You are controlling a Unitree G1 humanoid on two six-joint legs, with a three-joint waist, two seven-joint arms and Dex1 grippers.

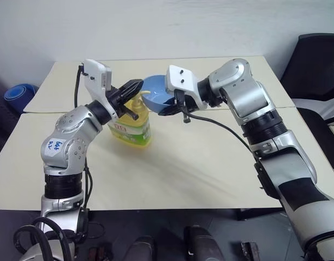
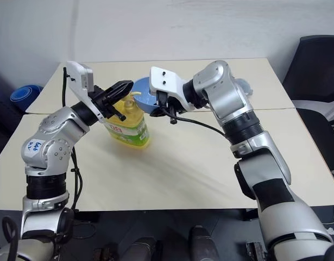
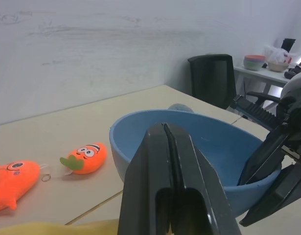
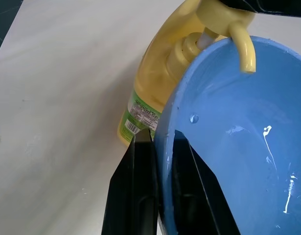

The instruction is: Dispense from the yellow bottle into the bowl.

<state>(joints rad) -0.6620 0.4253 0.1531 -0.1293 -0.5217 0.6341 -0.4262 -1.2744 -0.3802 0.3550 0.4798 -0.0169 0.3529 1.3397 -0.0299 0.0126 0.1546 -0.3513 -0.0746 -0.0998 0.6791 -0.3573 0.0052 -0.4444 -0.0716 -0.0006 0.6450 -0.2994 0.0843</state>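
Note:
The yellow bottle (image 1: pixel 132 128) stands upright on the table, left of centre, its green-and-white label facing me. My left gripper (image 1: pixel 134 87) is shut with nothing between its fingers, and it lies on top of the yellow pump head. The light-blue bowl (image 1: pixel 155 89) hangs tilted in the air right beside the pump. My right gripper (image 4: pixel 162 147) is shut on the bowl's rim, one finger inside and one outside. The pump's spout (image 4: pixel 244 51) curves down over the bowl's (image 4: pixel 238 147) rim. A few wet streaks and drops show inside the bowl.
Two orange toys (image 3: pixel 86 157) lie on the table behind the bottle. A grey-blue toy (image 2: pixel 244 86) sits behind my right arm. A black chair (image 1: pixel 319 60) stands off the table's right side, and a blue roll (image 1: pixel 19 95) lies at the left.

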